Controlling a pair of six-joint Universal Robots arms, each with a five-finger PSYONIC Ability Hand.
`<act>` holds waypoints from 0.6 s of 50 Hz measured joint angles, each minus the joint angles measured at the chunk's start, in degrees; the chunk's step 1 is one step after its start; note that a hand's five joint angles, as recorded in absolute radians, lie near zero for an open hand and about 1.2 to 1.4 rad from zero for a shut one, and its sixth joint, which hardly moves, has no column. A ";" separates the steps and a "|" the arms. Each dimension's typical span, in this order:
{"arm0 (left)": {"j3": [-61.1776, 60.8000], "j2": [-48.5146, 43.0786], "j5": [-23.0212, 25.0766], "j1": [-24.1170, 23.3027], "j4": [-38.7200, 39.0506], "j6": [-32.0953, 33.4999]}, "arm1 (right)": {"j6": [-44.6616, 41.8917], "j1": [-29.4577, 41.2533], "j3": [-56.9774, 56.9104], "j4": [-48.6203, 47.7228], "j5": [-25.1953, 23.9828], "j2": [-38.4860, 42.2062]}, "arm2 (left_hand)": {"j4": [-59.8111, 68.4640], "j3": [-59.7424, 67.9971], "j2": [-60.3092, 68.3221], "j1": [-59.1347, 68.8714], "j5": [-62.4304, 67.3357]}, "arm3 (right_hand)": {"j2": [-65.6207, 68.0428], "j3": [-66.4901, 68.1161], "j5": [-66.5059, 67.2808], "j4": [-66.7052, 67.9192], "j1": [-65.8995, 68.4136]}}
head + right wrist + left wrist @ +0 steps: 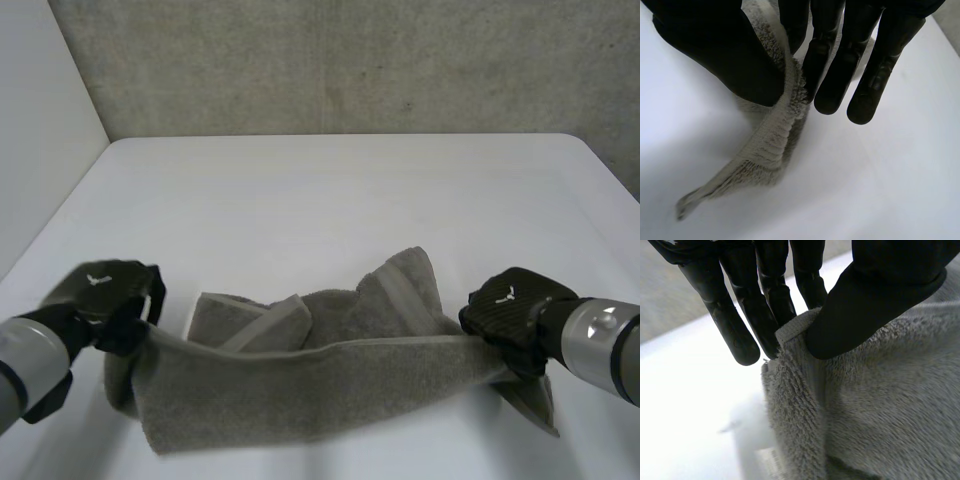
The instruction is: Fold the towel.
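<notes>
One towel (320, 390): grey, lay rumpled on the white table (330, 200), its near edge raised and stretched between the two hands.
Left hand (108, 295): thumb and straight fingers (735, 325) pinched the towel's left corner.
Right hand (515, 318): thumb and fingers (832, 75) clamped the right edge; the corner hung below them.

There is one towel (330, 390) and one table (330, 200). There are two hands, the left hand (110, 295) and the right hand (515, 310), and two arms, the left arm (25, 350) and the right arm (605, 345). There are two walls (350, 65).
</notes>
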 measured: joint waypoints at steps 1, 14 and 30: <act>0.63 -1.47 -0.02 -0.61 0.10 0.26 | 0.05 -0.01 -0.16 -0.99 -0.09 0.56 | 0.00 0.01 0.00 0.00 0.00 | 0.00 0.00 0.00 0.00 0.00; 27.05 -18.20 -5.30 -7.31 10.27 -0.88 | 5.56 0.99 -18.89 -29.09 1.01 13.25 | 0.00 0.03 0.02 0.00 0.00 | 0.22 0.01 0.03 0.01 0.14; 51.52 -17.68 -14.39 -8.09 30.36 -16.14 | 16.26 0.57 -29.19 -53.11 1.63 8.05 | 0.00 0.03 0.02 0.00 -0.02 | 0.22 0.02 0.07 0.01 0.16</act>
